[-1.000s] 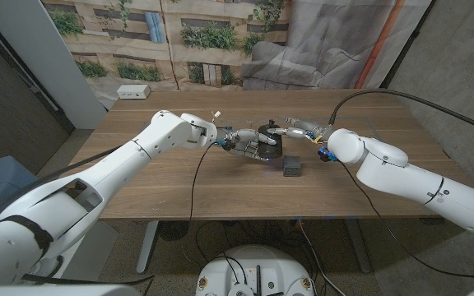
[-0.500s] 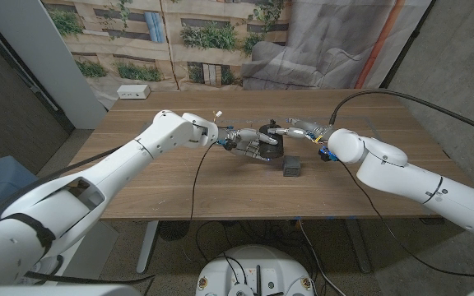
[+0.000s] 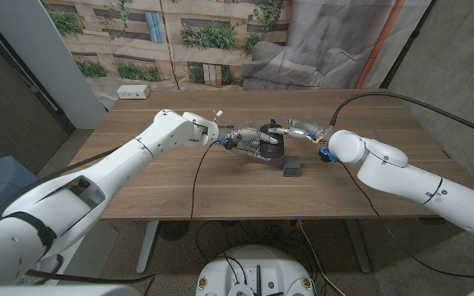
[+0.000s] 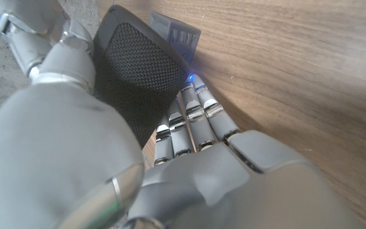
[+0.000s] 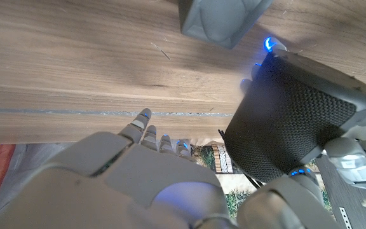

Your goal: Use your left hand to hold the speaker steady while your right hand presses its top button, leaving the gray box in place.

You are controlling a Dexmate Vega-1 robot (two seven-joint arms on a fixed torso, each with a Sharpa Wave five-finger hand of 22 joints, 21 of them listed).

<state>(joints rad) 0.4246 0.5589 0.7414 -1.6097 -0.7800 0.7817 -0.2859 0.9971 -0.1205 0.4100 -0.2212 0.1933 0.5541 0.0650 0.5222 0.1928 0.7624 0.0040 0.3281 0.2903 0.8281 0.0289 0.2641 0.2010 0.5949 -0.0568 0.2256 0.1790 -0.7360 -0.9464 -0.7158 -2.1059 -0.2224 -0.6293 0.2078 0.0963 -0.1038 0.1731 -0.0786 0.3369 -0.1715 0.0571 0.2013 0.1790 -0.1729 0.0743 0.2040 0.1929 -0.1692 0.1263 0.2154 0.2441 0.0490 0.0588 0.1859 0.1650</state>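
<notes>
my left robot hand (image 4: 170,172) gripping the mesh-fronted black speaker (image 4: 142,79), top button hidden under my right robot hand (image 3: 290,128), its grasp unclear, ribbed gray box (image 5: 221,19) partly cut off

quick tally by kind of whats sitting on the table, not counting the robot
speaker: 1, black, gripped by the left hand
gray box: 1
white power strip: 1, at the table's far left corner
total: 3
</notes>
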